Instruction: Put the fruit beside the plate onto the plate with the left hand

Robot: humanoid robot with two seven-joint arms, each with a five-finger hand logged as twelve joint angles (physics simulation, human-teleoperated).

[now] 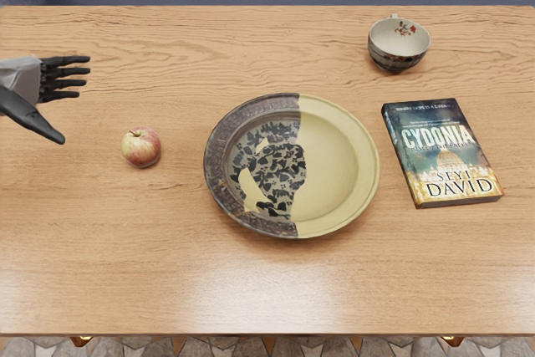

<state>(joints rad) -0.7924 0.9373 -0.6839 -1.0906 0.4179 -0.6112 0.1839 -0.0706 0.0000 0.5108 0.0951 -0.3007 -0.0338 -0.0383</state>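
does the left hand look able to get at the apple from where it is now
Probably yes: the left hand is open, up-left of the apple, with only bare table between them.

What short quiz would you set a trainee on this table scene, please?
1. Multiple choice: where does the apple lie relative to the plate in the picture? A: left of it, apart from it. B: on it. C: right of it.
2. Fill in the missing word: the left hand, at the picture's left edge, holds nothing and its fingers are ____.
3. True or false: the left hand is touching the apple.

Key: 1 A; 2 open; 3 false, there is bare table between them.
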